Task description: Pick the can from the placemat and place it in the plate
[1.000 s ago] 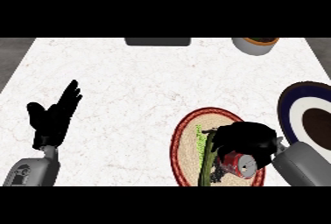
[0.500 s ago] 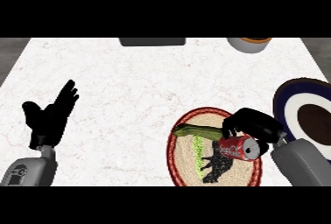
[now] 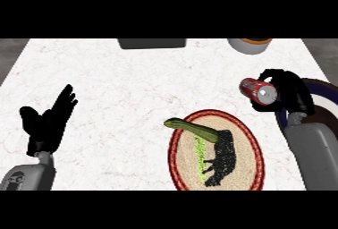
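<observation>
**A:** So where's the can right now?

**B:** In the right hand, fingers curled round it. It's tipped on its side, red body with the silver end facing toward the viewer, held up over the white marbled surface just left of the plate. Not on the placemat.

**A:** And the plate, anything in it?

**B:** Hard to say much, honestly. Only a dark blue rim, a lighter ring inside and part of the dark brown centre show at the right edge, and the hand plus the grey forearm cover a good chunk of it. Can't tell what's in the hidden part.

**A:** What's on the placemat?

**B:** It's an oval woven one with a red border. There's a black animal silhouette printed on it with a green strip alongside, and a long green vegetable lies across its upper left edge, one end sticking out onto the surface.

**A:** Left hand?

**B:** The left hand is open, fingers up, resting at the left side.

**A:** Anything up top?

**B:** A grey bowl with something orange-brown inside, and a dark flat block beside it, both cut off by the edge.
</observation>
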